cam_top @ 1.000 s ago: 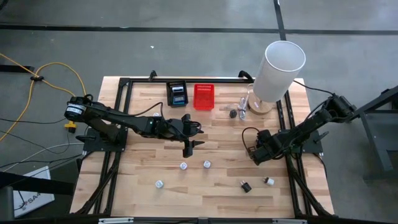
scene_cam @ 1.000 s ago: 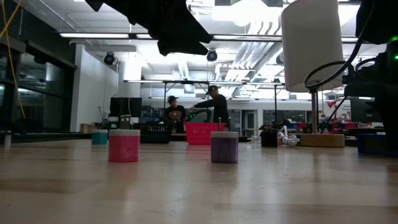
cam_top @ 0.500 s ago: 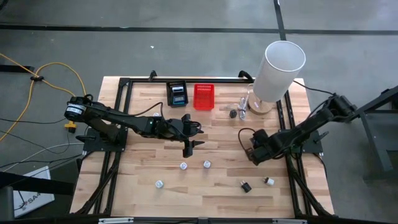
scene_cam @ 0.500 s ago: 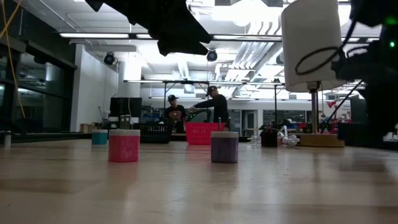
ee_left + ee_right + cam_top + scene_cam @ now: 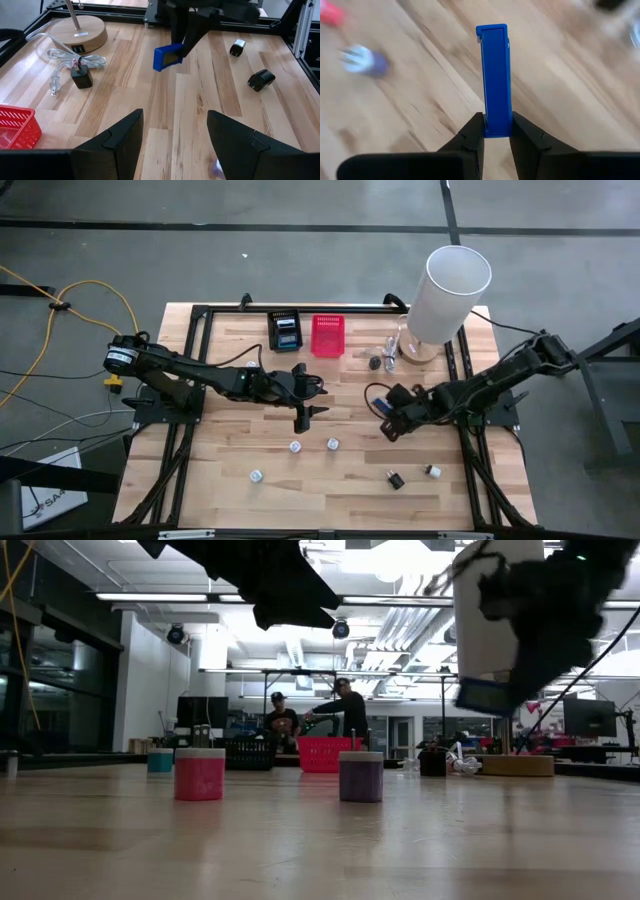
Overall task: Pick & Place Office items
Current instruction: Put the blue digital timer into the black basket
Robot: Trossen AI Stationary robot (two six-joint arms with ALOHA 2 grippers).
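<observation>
Right gripper (image 5: 388, 428) above mid-table, pinching a blue tag (image 5: 496, 80) by one end only, most of it sticking out past the tips; grip looks thin, a swing or jolt could twist it loose onto the table (image 5: 350, 470); left gripper (image 5: 308, 418) waits nearby, fingers spread, holding nothing.

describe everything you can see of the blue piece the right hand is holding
The blue piece is a flat, rectangular bar of blue plastic-looking material with a brownish panel on one broad face and a raised rim around a recessed face. The right hand is shut on one short end, its two dark fingers pinching it, so the bar sticks out past them. It hangs clear of the wooden table, touching nothing else.
</observation>
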